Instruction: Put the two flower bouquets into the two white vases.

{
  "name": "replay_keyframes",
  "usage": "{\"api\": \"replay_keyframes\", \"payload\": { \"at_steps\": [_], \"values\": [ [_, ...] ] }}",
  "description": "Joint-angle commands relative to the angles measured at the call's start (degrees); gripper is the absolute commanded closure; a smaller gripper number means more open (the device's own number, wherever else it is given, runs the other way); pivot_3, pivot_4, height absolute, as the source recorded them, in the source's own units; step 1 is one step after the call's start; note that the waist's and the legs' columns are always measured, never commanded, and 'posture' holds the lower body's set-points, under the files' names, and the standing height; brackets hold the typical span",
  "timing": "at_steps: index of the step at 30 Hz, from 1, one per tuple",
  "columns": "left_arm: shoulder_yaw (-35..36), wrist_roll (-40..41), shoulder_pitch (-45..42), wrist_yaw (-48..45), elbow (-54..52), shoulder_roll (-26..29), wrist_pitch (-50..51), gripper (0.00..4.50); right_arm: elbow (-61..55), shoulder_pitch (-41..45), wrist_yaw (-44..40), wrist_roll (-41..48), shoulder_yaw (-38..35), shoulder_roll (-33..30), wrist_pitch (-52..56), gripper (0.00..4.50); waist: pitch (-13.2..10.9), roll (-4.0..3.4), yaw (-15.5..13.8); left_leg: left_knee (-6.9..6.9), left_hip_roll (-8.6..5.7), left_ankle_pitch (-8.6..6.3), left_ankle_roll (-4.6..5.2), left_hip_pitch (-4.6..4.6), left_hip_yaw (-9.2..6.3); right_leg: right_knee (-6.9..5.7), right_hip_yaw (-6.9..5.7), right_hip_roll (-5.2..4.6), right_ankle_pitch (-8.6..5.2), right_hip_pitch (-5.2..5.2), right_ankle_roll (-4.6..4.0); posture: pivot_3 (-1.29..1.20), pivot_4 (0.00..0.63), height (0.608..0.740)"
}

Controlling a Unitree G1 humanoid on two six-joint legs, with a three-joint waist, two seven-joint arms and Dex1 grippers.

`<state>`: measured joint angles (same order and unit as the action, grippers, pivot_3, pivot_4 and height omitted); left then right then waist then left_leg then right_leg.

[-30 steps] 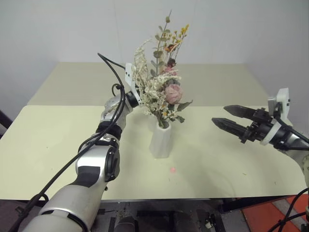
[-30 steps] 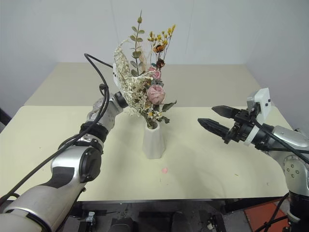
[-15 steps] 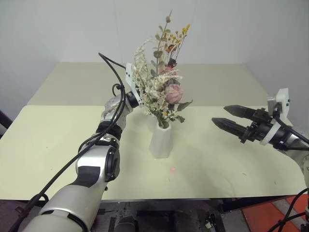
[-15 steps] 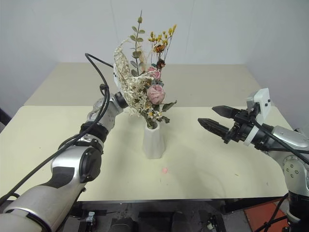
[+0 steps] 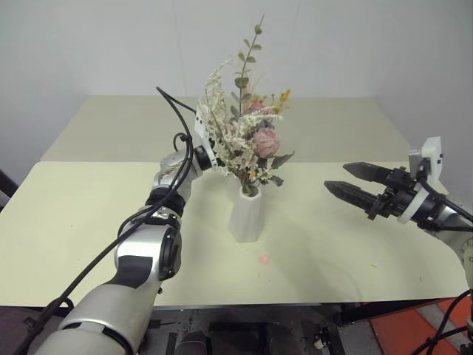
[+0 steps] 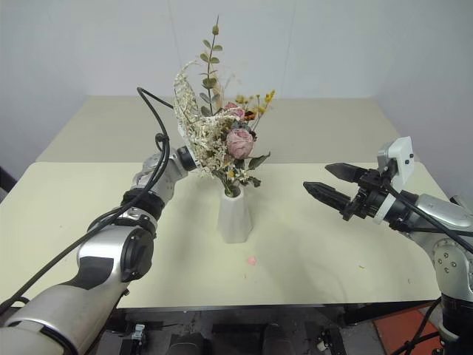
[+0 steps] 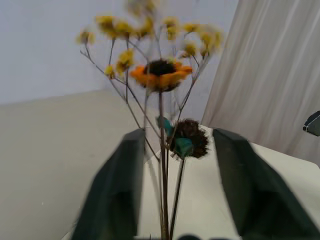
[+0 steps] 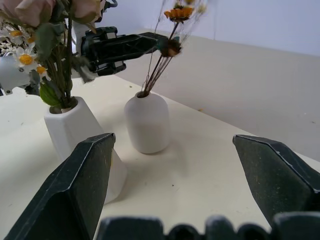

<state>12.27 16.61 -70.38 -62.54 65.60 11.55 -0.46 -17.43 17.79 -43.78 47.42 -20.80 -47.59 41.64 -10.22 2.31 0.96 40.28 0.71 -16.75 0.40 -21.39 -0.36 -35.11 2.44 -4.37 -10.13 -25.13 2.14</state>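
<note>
Letting go is what the left pincer (image 7: 172, 200) has just done: its two black fingers (image 7: 117, 190) now stand apart with the thin stems between them, not squeezed. A moment ago the small sprig (image 6: 259, 103) with its yellow-orange blossoms stood higher, above the rose; now it sits lower in the upper middle of the picture, dropped into the short round vase (image 8: 146, 121). That vase stands on the bench (image 5: 89, 207) just behind the taller vase (image 5: 246, 216), which is in the middle and holds the big bunch (image 5: 247, 140) of cream sprigs and pink rose. The right pincer (image 5: 353, 183) waits wide open and empty at the right edge. Both bouquets seem to be in vases, so the job looks nearly finished.
</note>
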Motion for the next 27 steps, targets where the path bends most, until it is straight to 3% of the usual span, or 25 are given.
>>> {"api": "replay_keyframes", "payload": {
  "at_steps": [1, 4, 18, 27],
  "values": [
    [-0.1, 0.1, 1.8, -1.3, -4.0, 2.7, 0.9, 0.94, -0.3, 1.1, -0.4, -0.1, -0.8, 0.1, -1.4, 0.00, 0.0, -0.01, 0.1, -0.01, 0.00, 0.00, 0.00, 0.02, 0.00, -0.01, 0.01, 0.00, 0.00, 0.00, 0.00, 0.00, 0.150, 0.740],
    [-0.7, -0.1, 6.7, -2.9, -9.8, 7.0, 1.8, 0.04, 0.4, 1.5, -1.0, -0.5, -0.1, 0.3, -1.6, 0.00, 0.0, -0.02, 0.2, -0.01, 0.01, 0.00, 0.00, 0.04, 0.01, -0.03, 0.02, 0.00, 0.00, 0.00, 0.00, 0.00, 0.150, 0.740],
    [0.1, 10.0, 31.2, -13.4, -49.0, 27.8, 23.4, 0.04, 7.1, 1.9, -6.7, -3.9, 0.4, -0.4, -4.1, 0.00, 0.0, -0.03, -0.4, 0.01, 0.06, 0.00, 0.00, 0.03, 0.00, -0.02, -0.02, -0.01, 0.00, 0.00, 0.00, 0.00, 0.150, 0.740],
    [2.0, 15.2, 38.9, -10.7, -61.6, 31.8, 28.2, 0.04, 10.1, 0.5, -10.6, -5.2, -1.2, -2.9, -4.9, 0.00, 0.0, -0.04, -0.2, -0.01, 0.09, 0.00, 0.00, 0.09, 0.03, -0.02, -0.01, 0.01, 0.00, 0.01, -0.01, 0.00, 0.150, 0.740]
  ]
}}
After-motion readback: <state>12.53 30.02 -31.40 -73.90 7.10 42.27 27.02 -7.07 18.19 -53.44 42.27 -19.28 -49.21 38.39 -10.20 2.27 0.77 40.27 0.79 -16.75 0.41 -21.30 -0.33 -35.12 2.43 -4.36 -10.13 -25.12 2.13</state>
